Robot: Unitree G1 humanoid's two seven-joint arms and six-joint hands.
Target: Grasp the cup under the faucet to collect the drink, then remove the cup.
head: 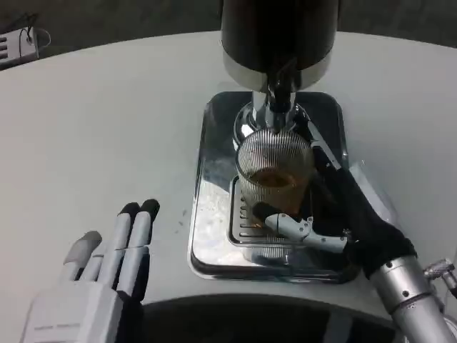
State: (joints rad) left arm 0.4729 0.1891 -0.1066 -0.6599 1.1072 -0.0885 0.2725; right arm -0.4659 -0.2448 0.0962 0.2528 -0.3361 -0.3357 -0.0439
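A ribbed clear glass cup (275,171) holding brown drink stands on the drip grate of the shiny metal tray (207,236), right under the faucet (280,93) of the dark dispenser (278,36). My right hand (335,214) wraps around the cup from the right: the thumb crosses the cup's front low down and the fingers reach behind its right side. My left hand (100,279) is held above the white table at the lower left, fingers stretched out and together, holding nothing.
The dispenser body rises over the tray's far end. A small white object (18,44) with a cable lies at the table's far left edge. The table's dark near edge curves along the bottom of the picture.
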